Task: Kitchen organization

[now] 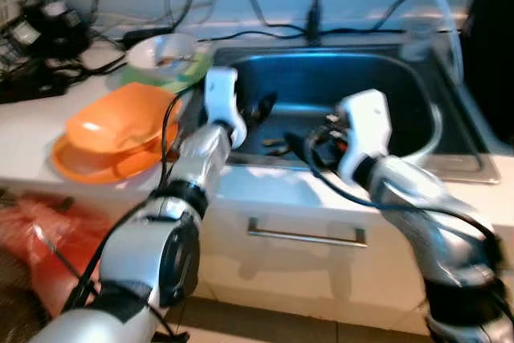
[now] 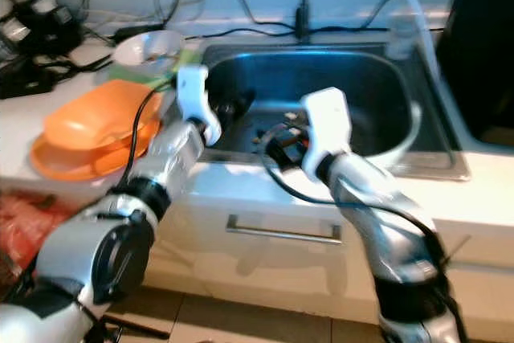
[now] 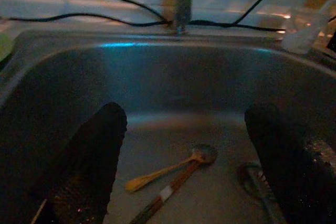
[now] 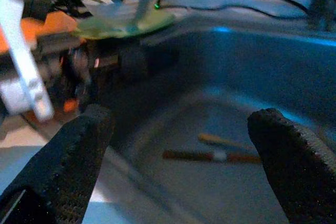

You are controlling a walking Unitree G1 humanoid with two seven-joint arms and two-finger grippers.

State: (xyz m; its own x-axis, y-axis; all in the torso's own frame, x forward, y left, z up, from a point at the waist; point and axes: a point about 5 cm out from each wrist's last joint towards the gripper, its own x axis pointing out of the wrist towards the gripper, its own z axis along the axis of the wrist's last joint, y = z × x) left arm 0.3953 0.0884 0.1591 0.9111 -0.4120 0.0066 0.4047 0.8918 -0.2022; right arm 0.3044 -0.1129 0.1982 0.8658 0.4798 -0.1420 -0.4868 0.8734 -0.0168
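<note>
Eye view: left end effector (image 1: 261, 110) and right end effector (image 1: 309, 149) hover over the sink (image 1: 418, 70); orange dishes (image 1: 112, 130) sit on the surface.

Left wrist: fingers spread, empty; spoon (image 3: 173, 166) unretrieved.

Right wrist: likewise spread, empty.

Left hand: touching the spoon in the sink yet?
Apart. The left wrist view shows the left hand open, bare sink floor between its fingers and the spoon.
</note>
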